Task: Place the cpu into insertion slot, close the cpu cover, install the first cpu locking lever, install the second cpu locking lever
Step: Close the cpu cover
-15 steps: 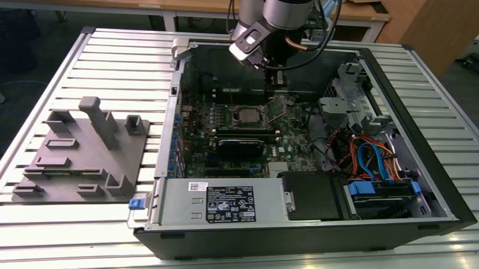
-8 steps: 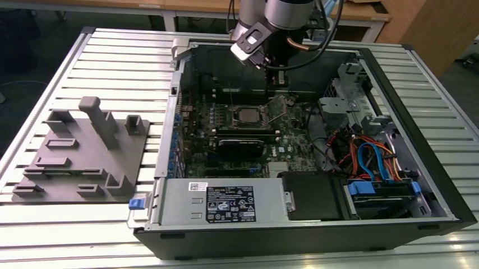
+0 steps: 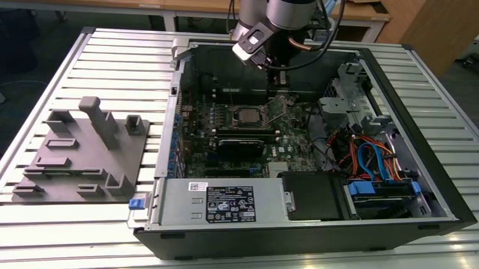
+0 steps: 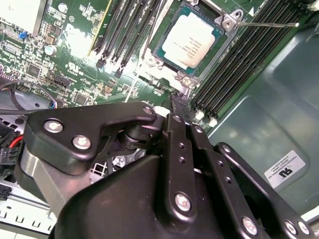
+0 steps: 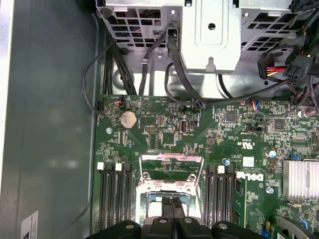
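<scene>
Cpu [image 4: 192,40]: flat silvery metal square

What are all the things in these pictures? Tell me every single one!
table: one, silver slats, under everything
computer case: one, black, open on the table
holder block: one, grey, table, exterior view's left
circuit board: one, green, inside the case
insertion slot: one, black, on the board
cpu: one, silver-grey, seated in the slot
cpu cover: one, grey metal frame, at the slot
locking levers: two, thin silver rods, beside the slot
memory slots: several, black, either side of the slot
cables: several, orange and blue, inside the case
labelled box: one, silver, case's near edge
robot arm: one, grey, above the case
gripper: one, black, shut, at the slot
</scene>
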Motion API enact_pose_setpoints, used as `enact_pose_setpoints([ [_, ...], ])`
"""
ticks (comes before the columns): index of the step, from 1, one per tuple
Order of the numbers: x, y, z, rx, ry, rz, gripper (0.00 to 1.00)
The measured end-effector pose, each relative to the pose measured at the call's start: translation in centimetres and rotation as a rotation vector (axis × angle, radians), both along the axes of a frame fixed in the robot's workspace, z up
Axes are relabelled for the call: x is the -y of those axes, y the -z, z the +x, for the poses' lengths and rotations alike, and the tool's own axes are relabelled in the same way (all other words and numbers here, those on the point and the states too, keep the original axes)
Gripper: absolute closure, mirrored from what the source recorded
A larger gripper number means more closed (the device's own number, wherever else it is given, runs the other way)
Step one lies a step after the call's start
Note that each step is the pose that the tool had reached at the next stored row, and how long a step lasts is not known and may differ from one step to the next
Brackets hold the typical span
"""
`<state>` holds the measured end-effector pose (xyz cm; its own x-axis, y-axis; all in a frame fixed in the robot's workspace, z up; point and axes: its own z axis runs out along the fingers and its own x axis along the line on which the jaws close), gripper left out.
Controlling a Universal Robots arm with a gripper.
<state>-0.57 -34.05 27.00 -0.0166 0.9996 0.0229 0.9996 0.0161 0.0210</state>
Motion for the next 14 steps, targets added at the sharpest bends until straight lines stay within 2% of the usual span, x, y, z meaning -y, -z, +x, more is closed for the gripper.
enact_pose_setpoints([
  [14,0.00,0.00,0.73,0.0000,0.000,0.0000,0.90],
])
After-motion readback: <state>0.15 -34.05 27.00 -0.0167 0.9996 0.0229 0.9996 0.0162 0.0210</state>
